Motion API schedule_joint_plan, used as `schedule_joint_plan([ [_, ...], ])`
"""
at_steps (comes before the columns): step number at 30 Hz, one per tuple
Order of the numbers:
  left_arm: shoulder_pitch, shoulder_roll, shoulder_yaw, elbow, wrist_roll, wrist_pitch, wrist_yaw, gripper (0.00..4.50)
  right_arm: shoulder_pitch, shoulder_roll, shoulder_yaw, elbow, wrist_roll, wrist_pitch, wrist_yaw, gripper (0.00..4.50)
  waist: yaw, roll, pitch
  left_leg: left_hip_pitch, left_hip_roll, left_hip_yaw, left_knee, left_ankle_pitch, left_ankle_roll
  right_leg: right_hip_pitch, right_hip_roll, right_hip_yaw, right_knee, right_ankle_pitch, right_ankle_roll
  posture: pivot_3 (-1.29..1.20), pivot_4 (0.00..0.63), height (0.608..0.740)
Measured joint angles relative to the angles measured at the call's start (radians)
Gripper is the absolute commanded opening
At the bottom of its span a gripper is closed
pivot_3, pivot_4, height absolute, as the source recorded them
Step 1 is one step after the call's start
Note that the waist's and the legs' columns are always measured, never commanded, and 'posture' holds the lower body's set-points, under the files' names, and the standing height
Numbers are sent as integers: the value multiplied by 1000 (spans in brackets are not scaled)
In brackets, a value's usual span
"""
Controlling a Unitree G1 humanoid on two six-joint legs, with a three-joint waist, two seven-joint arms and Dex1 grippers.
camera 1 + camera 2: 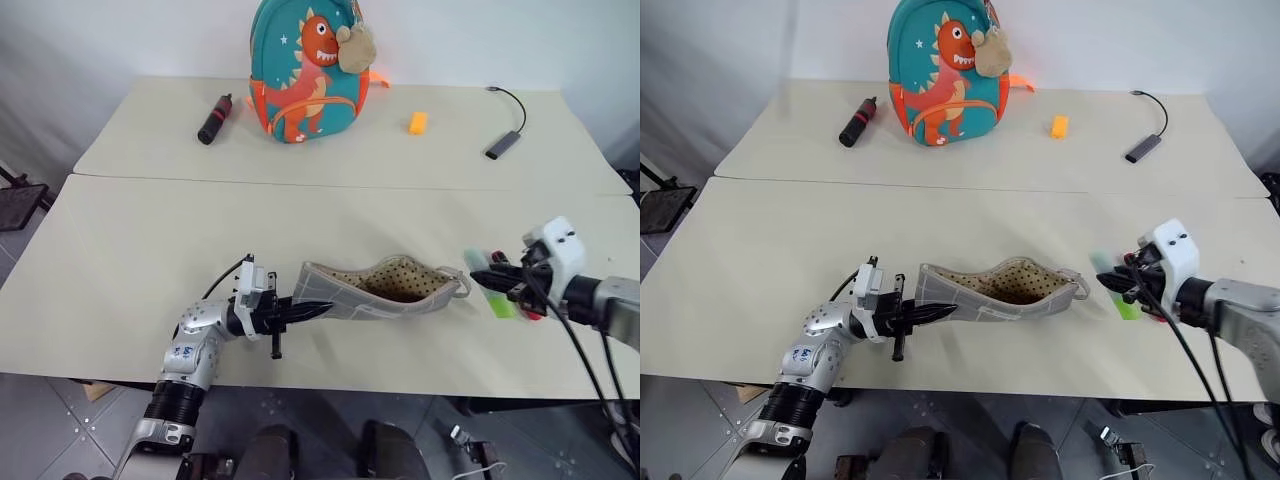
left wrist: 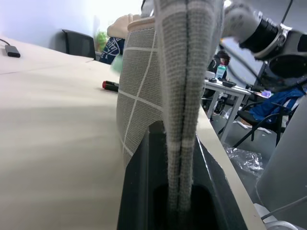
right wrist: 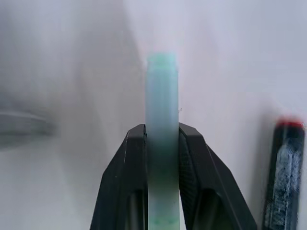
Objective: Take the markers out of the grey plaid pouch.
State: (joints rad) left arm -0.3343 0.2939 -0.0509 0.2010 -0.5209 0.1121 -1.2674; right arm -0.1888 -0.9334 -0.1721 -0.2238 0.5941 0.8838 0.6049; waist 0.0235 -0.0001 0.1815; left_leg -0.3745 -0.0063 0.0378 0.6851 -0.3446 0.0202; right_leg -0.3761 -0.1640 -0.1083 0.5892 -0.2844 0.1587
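left eye view: two cream tables [image 1: 150, 250] pushed together, front one carries the work.
left gripper [image 1: 318, 307]: clamped on the left end of the grey plaid pouch [image 1: 350, 295]; in the left wrist view the fabric edge [image 2: 180, 120] sits pinched between the black fingers [image 2: 139, 191].
pouch: held upright over the front table, mouth gaping, dotted lining showing.
right gripper [image 3: 162, 139]: closed on the pale teal marker [image 3: 162, 110], right of the pouch, near the table's right end.
red marker [image 3: 283, 172]: lies on the table just beside the held one.
back table: dinosaur backpack [image 1: 305, 70], black-and-red cylinder [image 1: 214, 119], orange block [image 1: 418, 122], cable adapter [image 1: 503, 145].
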Motion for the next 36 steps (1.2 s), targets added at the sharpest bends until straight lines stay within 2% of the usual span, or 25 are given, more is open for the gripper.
schedule_joint_plan([
  [3,4,18,2,-32,-24,77,4,0,-20,5,34,22,-67,-10,-34,1782,0,0,0,0,0,0,0,0,0,0,0,0,0,0,0,0,150,740],
  [8,21,36,25,-52,-30,97,11,0,6,23,-1,53,-90,-80,-2,3519,2,0,0,0,0,0,0,0,0,0,0,0,0,0,0,0,150,740],
  [11,50,65,60,-102,-79,174,42,0,103,51,-91,20,-73,-302,166,4489,2,-1,0,0,0,-1,-2,0,0,0,1,0,-1,0,0,0,150,740],
  [14,100,132,148,-169,-175,315,99,0,169,142,-201,-56,26,-519,366,4489,-5,0,0,2,2,-2,-2,-1,-1,1,3,1,-1,0,0,0,150,740],
  [16,120,155,236,-205,-312,472,188,0,207,154,-225,-76,47,-601,458,4489,-4,0,1,4,5,-4,-2,-1,-1,2,2,3,0,0,0,0,150,740],
  [18,148,194,357,-204,-469,632,293,0,233,206,-230,-74,66,-667,512,4489,-7,-2,1,5,6,-6,-2,-1,-1,2,2,4,1,0,0,0,150,740],
  [20,176,242,451,-182,-568,747,375,0,256,257,-222,-53,65,-736,557,4489,-10,-1,1,6,6,-6,-2,-1,-2,1,2,4,2,0,0,0,150,740],
  [23,277,312,655,-75,-767,937,586,0,322,346,-185,20,22,-932,676,4489,-23,-1,1,6,6,-6,-3,-2,-2,1,2,5,2,-1,-1,0,150,740],
  [27,320,311,766,-9,-894,1020,739,0,341,403,-147,52,11,-1056,732,4489,-20,-1,1,7,4,-6,-2,-2,-1,2,-1,5,3,0,-1,0,150,740],
  [32,330,289,808,-1,-928,1014,866,0,344,410,-116,52,5,-1088,735,4489,-21,-1,1,7,4,-6,-2,-2,-3,1,-1,6,3,-1,-1,0,150,740],
  [36,301,274,847,6,-930,957,1013,976,325,410,-97,52,-2,-1103,726,4500,-24,-1,1,7,4,-6,-2,-2,-3,1,0,6,3,-1,-1,0,150,740],
])
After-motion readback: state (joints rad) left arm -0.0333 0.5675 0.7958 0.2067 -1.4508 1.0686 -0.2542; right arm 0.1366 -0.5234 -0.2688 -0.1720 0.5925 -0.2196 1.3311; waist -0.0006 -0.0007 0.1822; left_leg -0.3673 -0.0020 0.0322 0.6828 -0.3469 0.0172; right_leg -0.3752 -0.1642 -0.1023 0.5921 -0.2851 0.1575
